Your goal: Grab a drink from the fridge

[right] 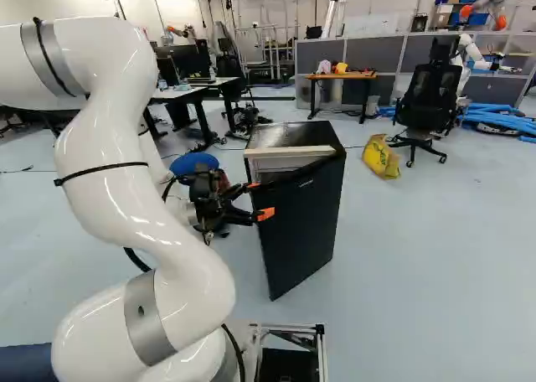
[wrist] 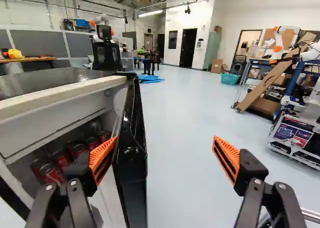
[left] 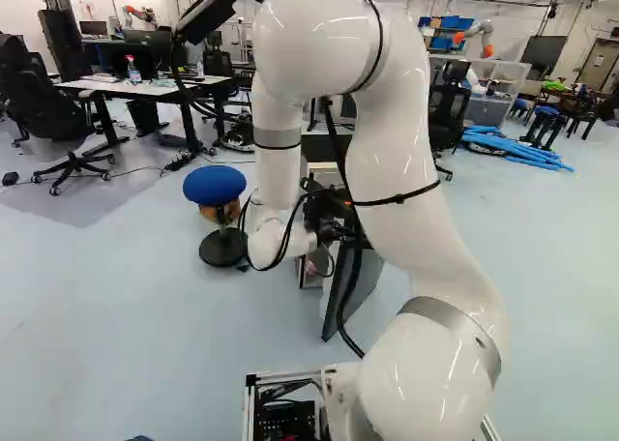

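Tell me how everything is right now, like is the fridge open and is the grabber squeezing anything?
Fridge door: open
Fridge: upright
Red cans: inside, not gripped
End effector: open, holding nothing
Arm: bent
Blue stool: upright, nobody on it
Black office chair: nobody in it

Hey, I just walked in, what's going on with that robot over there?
A white robot arm is at a small black fridge, seemingly working on its door to get a drink. The door is ajar, and the jaws stand wide open across its edge, one on the inner side, the other well clear outside. They aren't gripping anything, and I can't tell whether the inner one touches the door. Red cans sit inside the fridge; none has been taken in the jaws.
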### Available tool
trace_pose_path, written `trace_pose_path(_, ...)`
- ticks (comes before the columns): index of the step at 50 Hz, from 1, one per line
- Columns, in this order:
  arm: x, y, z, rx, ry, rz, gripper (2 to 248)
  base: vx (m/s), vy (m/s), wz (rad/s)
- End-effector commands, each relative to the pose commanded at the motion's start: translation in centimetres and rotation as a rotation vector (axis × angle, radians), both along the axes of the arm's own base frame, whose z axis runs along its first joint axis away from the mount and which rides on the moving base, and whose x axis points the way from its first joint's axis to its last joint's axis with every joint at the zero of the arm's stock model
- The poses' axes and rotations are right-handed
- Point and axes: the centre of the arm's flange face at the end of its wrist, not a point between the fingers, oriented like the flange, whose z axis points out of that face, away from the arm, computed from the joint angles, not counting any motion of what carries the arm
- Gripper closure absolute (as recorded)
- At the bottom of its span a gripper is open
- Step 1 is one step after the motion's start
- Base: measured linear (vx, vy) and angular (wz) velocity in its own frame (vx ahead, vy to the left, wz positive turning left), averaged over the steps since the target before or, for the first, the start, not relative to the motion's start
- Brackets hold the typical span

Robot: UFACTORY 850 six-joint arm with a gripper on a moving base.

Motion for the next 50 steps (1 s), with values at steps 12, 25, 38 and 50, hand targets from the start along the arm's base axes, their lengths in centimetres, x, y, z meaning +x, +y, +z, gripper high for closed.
trace_pose_path(12, -0.6, -1.3, 0.0, -0.01, 0.007, -0.079, 3, 0.0, 0.0, 0.0)
trace_pose_path(25, -0.9, -2.8, 0.0, -0.015, 0.009, -0.176, 3, 0.0, 0.0, 0.0)
trace_pose_path(38, -0.2, -4.5, 0.2, -0.007, -0.009, -0.296, 3, 0.0, 0.0, 0.0)
trace_pose_path(50, 0.9, -6.3, 0.5, 0.007, -0.035, -0.419, 3, 0.0, 0.0, 0.0)
